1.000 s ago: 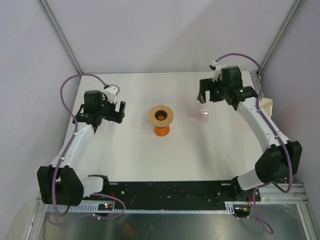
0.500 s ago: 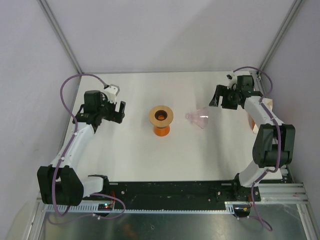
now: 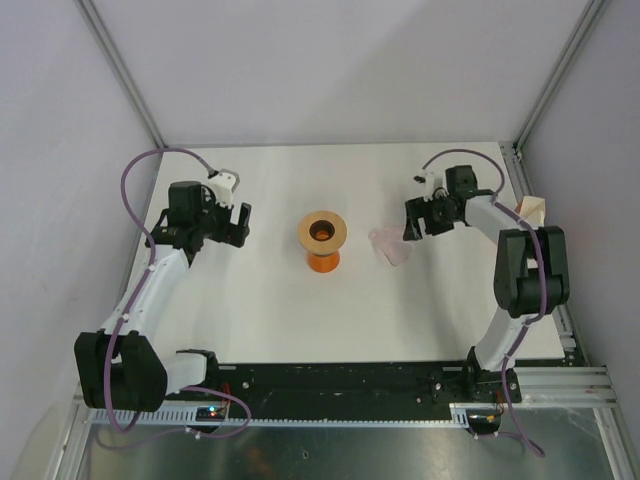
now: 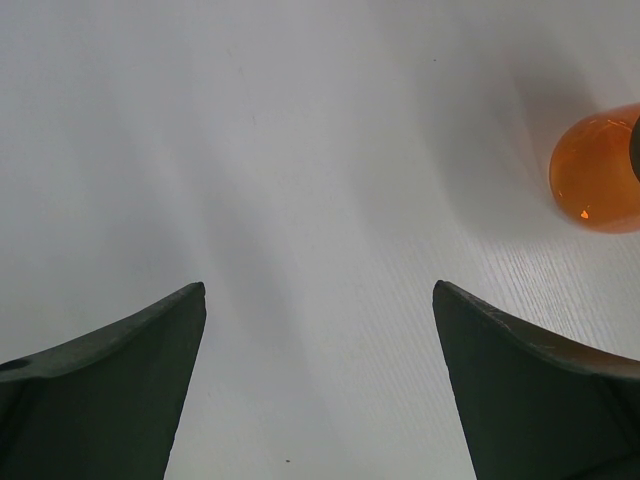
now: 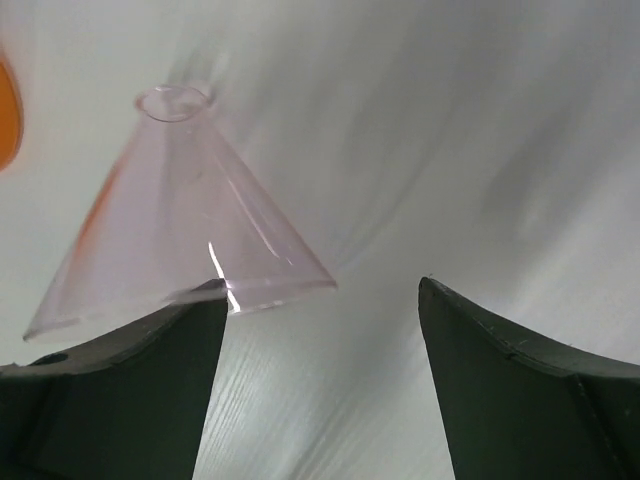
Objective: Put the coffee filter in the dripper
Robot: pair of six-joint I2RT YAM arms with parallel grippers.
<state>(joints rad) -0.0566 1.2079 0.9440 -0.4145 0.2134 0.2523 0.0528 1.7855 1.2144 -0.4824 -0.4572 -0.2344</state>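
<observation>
Both wide apart, empty: left pincer (image 4: 318,285) over table (image 4: 300,130), right pincer (image 5: 322,282) beside the tipped dripper (image 5: 180,210).

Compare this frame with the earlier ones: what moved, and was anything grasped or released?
The right gripper came nearer, up to the dripper, as its arm folded back. The dripper, lying on its side, shifted slightly nearer and leftward. The jaws stand open by its rim; nothing was grasped or released. The left gripper, the orange stand and the coffee filter at the table's right edge stayed put.
</observation>
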